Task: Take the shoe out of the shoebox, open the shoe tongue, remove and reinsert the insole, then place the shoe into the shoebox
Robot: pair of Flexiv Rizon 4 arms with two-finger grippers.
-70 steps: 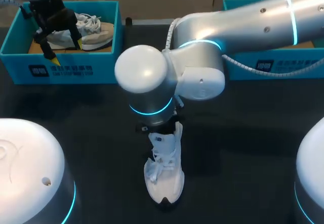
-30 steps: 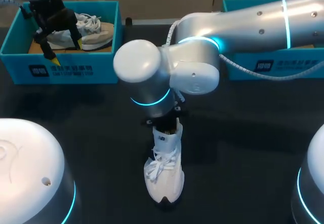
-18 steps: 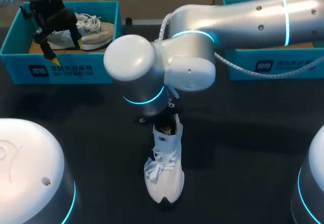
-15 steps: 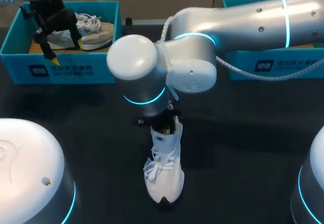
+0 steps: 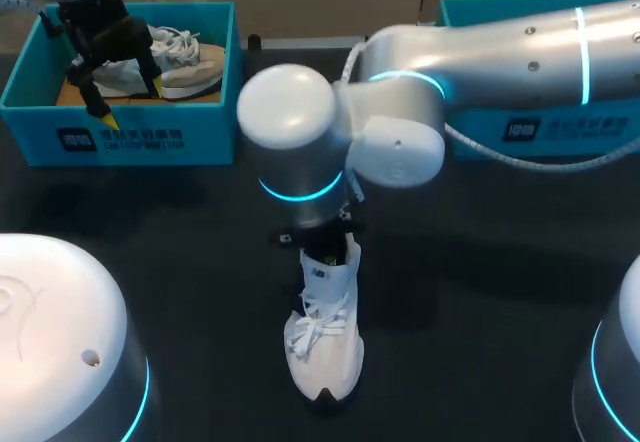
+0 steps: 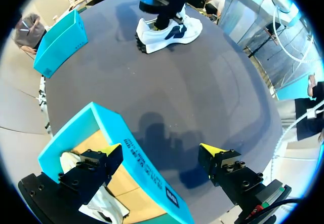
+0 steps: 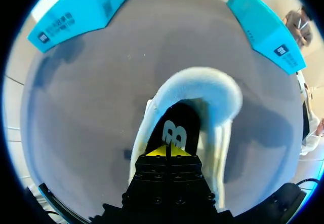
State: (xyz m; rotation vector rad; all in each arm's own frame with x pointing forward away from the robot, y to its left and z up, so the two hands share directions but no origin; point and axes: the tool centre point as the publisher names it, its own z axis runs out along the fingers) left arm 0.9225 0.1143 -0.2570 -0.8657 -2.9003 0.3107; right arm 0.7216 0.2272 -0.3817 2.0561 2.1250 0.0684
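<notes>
1. At the left, our left end effector (image 6: 161,151) hangs with its fingers wide apart, straddling the front wall of the left shoebox (image 5: 120,130). A tan-and-white shoe (image 5: 188,62) lies inside that box.
2. In the middle, the white shoe (image 5: 325,347) stands on the dark surface (image 5: 180,262), toe toward us. Our right end effector (image 7: 167,152) sits inside its opening with the yellow tips pressed together over the dark insole (image 7: 176,121). We cannot tell whether they pinch any of the insole.
3. At the right, the second shoebox (image 5: 540,127) lies behind our right arm.
4. We judge the shoe light, with a soft upper, a firmer sole and loose laces that could snag. The insole looks thin and bendy, so it is best taken at its heel edge. The shoe itself is best taken by the padded collar.
5. Against half a second ago, our right arm's wrist housing has swung to the right. The shoe and our left arm have not shifted.
</notes>
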